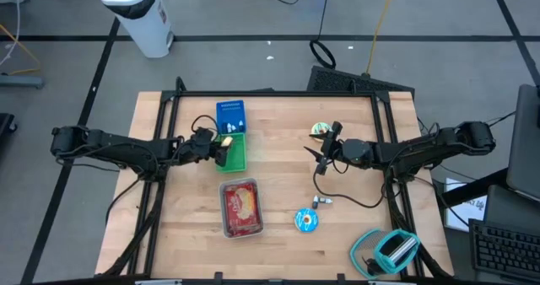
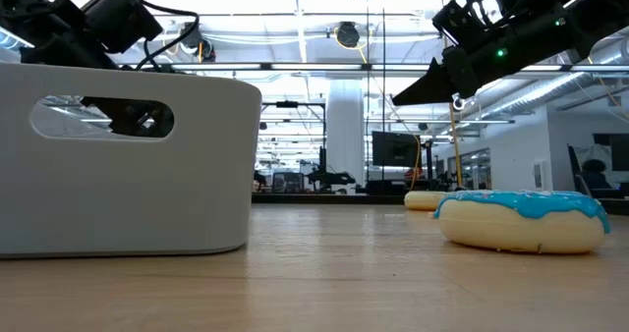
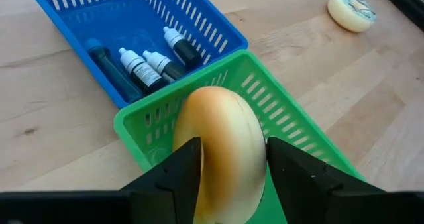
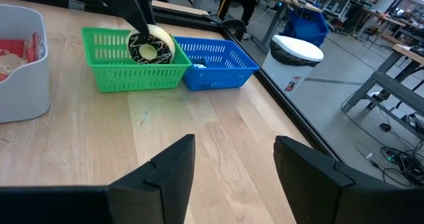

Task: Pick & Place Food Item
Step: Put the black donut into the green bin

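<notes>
Doughnut (image 3: 222, 154), pale glazed ring, standing on edge between the fingers of the left end effector (image 3: 228, 168), over the green basket (image 3: 291, 128). Fingers sit just beside the ring on either side; whether they press it or have let go cannot be told from the wrist view. The right wrist view shows the ring at the basket's rim, dark icing on its face.

Green basket: slatted plastic, on the tabletop (image 1: 278, 251), touching the blue basket (image 3: 132, 25) behind it. Blue basket holds several small dropper bottles (image 3: 142, 68).

Right end effector (image 4: 228, 164): fingers apart, empty, hanging above bare tabletop well clear of the baskets; arm waiting.

Other stock, farther off: blue-iced doughnut (image 1: 306, 220) toward the front of the tabletop; grey tub (image 1: 241, 209) with red and white contents beside it; a further pale round item (image 1: 321, 130) near the right arm; a white cylinder (image 1: 139, 15) on the floor beyond the tabletop.

Step in hand, as judged: placement of the doughnut into the green basket, at or near release. Next move calls for fingers spread fully, then a straight lift clear, without snagging the ring or the basket wall.
</notes>
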Controlling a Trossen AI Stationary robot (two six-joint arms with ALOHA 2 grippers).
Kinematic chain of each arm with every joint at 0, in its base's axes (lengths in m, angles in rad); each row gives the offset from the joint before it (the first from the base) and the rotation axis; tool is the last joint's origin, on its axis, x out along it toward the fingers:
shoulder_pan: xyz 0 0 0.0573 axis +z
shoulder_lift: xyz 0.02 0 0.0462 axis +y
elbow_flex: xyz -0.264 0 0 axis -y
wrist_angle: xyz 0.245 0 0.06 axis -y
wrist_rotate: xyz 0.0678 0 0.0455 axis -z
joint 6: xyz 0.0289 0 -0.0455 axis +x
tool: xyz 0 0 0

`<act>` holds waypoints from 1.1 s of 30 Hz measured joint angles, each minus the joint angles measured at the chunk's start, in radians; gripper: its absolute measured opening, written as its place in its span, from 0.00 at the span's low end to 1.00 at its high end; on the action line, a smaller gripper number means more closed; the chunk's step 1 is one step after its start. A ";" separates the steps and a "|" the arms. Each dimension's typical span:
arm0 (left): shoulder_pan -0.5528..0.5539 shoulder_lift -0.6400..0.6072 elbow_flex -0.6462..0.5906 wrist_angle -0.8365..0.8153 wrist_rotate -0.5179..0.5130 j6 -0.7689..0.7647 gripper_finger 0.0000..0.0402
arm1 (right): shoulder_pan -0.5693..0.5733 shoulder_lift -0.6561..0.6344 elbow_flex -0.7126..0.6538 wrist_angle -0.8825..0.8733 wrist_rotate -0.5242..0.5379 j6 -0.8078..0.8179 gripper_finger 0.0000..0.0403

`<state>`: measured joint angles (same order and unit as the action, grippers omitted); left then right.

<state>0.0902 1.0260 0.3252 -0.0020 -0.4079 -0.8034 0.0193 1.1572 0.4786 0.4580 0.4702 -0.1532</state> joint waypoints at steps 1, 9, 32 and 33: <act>0.000 0.000 0.000 -0.001 0.000 -0.002 0.44 | 0.000 0.000 0.000 0.000 0.000 0.000 0.49; 0.000 0.000 0.000 -0.003 -0.001 -0.003 0.44 | 0.000 0.000 0.000 0.000 0.000 0.000 0.49; 0.000 0.000 0.116 -0.271 -0.048 -0.001 0.44 | 0.000 0.000 0.000 0.000 0.000 0.000 0.49; 0.000 0.000 0.116 -0.271 -0.053 -0.003 0.44 | 0.000 0.000 0.000 -0.001 0.000 0.000 0.49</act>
<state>0.0898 1.0260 0.4416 -0.2729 -0.4606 -0.8062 0.0193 1.1572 0.4786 0.4572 0.4702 -0.1532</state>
